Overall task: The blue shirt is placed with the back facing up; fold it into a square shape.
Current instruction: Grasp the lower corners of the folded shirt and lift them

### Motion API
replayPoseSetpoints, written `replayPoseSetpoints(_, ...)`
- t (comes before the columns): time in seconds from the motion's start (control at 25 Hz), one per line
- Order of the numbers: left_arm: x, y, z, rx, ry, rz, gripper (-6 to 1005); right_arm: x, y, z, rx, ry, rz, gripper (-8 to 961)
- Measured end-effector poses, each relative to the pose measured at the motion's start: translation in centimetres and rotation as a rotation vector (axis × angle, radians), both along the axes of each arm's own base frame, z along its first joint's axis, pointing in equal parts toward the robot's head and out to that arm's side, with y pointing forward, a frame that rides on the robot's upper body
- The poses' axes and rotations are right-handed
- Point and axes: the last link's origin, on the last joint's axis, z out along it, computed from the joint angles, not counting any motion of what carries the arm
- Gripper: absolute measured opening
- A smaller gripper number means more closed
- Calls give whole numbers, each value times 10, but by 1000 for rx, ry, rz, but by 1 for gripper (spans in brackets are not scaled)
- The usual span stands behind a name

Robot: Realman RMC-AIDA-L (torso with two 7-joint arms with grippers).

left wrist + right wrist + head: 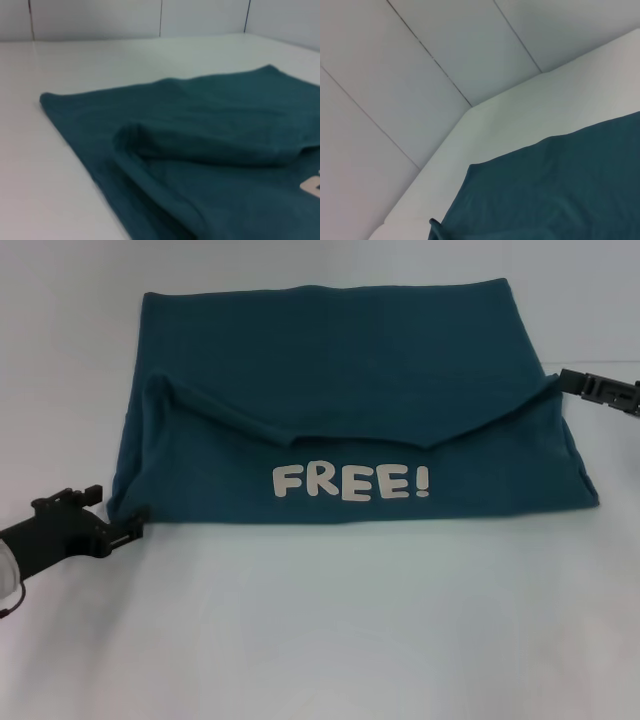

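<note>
While folded on the white table (320,640), blue shirt (340,370) spread wide across the middle, a flap turned over toward the near side, white "FREE!" lettering (352,482) facing up below the flap's sagging edge. Left gripper (135,525) low at the shirt's near left corner, tips touching the cloth; fingers parted, not pinching. Right gripper (566,381) at the flap's right corner, raised slightly, fingers apparently pinched on that corner of the fabric.
</note>
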Motion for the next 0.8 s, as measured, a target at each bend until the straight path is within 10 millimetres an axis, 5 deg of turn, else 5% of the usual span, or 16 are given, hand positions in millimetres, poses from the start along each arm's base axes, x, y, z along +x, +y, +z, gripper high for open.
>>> replayPoseSetpoints(0.8, 8, 13, -13, -41, 87, -15, 723, 3, -1, -3, 2, 5, -13, 806)
